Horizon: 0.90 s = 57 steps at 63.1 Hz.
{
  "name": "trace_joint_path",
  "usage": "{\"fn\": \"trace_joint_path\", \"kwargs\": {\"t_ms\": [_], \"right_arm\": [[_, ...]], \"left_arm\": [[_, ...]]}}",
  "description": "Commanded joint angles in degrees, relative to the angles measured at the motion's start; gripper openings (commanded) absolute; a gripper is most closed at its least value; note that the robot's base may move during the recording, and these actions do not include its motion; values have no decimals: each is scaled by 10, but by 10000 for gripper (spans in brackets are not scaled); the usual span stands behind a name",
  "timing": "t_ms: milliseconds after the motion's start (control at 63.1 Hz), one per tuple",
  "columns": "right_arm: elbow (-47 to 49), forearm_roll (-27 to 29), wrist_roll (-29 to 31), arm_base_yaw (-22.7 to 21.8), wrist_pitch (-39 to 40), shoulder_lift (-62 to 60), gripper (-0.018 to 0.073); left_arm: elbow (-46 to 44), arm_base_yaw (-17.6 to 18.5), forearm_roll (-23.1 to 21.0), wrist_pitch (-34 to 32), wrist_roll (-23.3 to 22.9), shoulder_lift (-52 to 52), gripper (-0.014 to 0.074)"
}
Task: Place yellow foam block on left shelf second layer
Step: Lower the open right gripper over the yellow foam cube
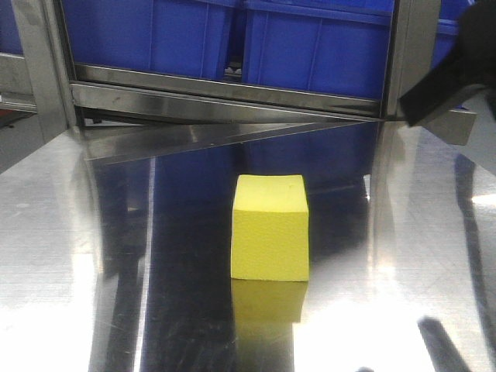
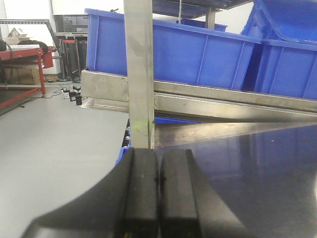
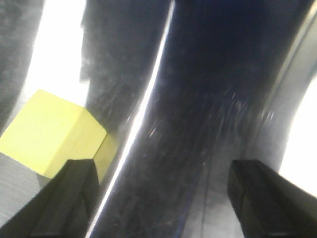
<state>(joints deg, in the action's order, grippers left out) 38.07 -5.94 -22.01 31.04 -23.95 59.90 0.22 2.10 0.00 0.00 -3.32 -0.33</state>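
Observation:
The yellow foam block sits upright on the shiny steel table, near the middle of the front view. It also shows at the left of the right wrist view, just beyond the left fingertip. My right gripper is open and empty above the table, to the right of the block; part of its black arm shows at the top right of the front view. My left gripper is shut and empty, at the table's left edge near a steel shelf post.
Blue plastic bins sit on a steel shelf tray behind the table. The left wrist view shows the bins, grey floor left of the table and a red bench far off.

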Motion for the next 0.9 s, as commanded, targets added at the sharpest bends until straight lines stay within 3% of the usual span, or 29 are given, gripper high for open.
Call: {"fn": "trace_joint_path", "kwargs": {"t_ms": [0,222,396,523,888], "right_arm": [[68,-19,-77,19,-34,46,632],[201,-34,-239,84,-154,169,632],[268,-36,-329,122,-181,230,632],[311,-50,-334,151,-207,263,632],[374,-65,-334,166,-242,334,632]], "left_arm": [[14,4,-3,-46,-2,-10,124],[14,4,-3,-46,-2,-10,124],[14,4,-3,-46,-2,-10,124],[14,4,-3,-46,-2,-10,124],[14,4,-3,-46,-2,-10,124]]}}
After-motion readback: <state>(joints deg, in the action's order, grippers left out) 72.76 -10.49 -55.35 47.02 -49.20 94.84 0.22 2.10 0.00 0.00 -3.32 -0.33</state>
